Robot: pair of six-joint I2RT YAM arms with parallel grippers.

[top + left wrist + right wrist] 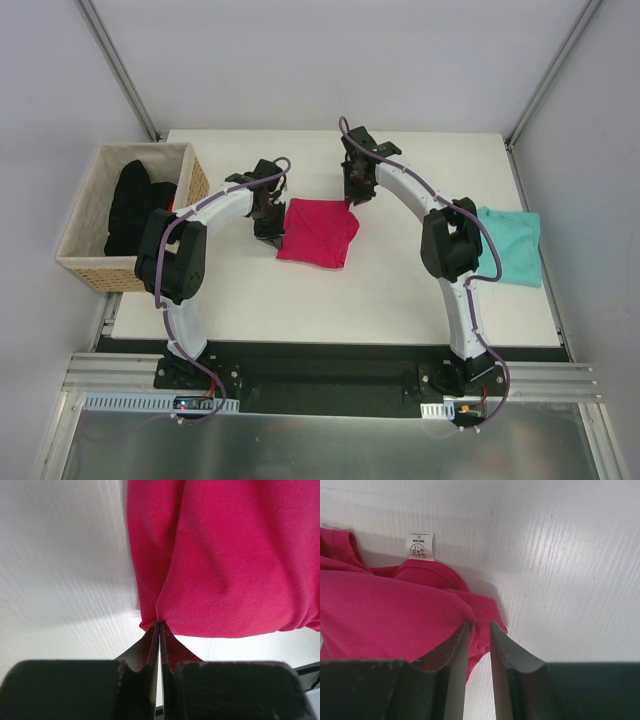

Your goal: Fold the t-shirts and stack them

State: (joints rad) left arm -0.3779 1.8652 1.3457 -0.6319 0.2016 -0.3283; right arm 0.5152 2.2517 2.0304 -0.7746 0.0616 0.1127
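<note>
The magenta-pink t-shirt (318,232) lies folded into a rough square at the table's middle. My left gripper (268,218) is at its left edge; in the left wrist view the jaws (159,624) are shut on a pinch of the pink shirt (225,555). My right gripper (352,196) is at the shirt's far right corner; in the right wrist view it (479,624) stands narrowly open over the pink cloth (385,615), next to the white neck label (420,546). The teal t-shirt (510,245) lies folded flat at the table's right edge.
A wicker basket (95,270) stands at the table's left edge with a black garment (135,205) in it. The white table (330,300) lies between grey walls and corner posts.
</note>
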